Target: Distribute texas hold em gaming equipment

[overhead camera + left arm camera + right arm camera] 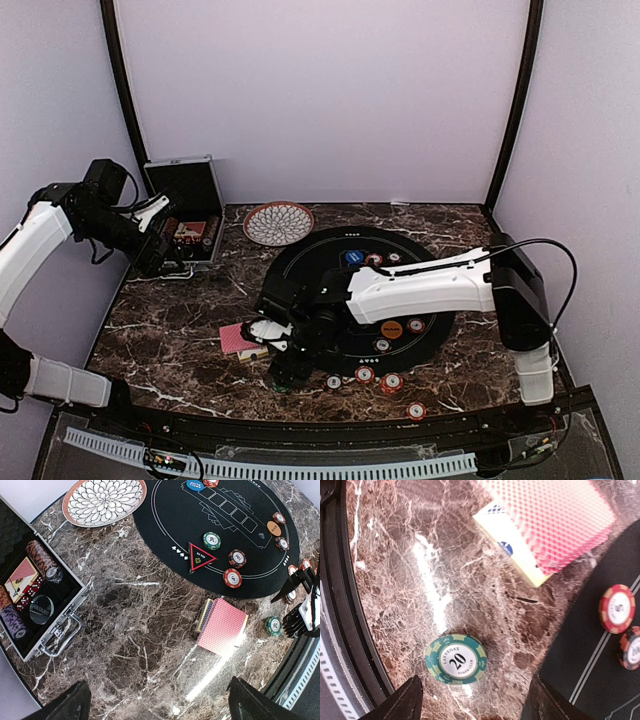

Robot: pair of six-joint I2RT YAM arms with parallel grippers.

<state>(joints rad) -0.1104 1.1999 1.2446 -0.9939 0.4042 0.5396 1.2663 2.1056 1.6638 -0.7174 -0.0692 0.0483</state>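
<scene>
A green poker chip [456, 659] lies flat on the marble just below and between the fingers of my right gripper [480, 700], which is open and empty; the chip also shows in the left wrist view [274, 626]. The red-backed card deck [243, 340] lies beside it, left of the black round mat [310, 255]. Red chips [365, 375] sit along the mat's near edge. On the mat are a red triangle marker [201, 556], a blue button [352, 258] and an orange button [391, 327]. My left gripper [165, 255] hovers open and empty near the case.
The open silver-edged black case [190, 200] at the back left holds chip stacks and cards. A patterned round bowl [278, 223] stands behind the mat. The table's raised front rail [300, 435] runs close to the right gripper.
</scene>
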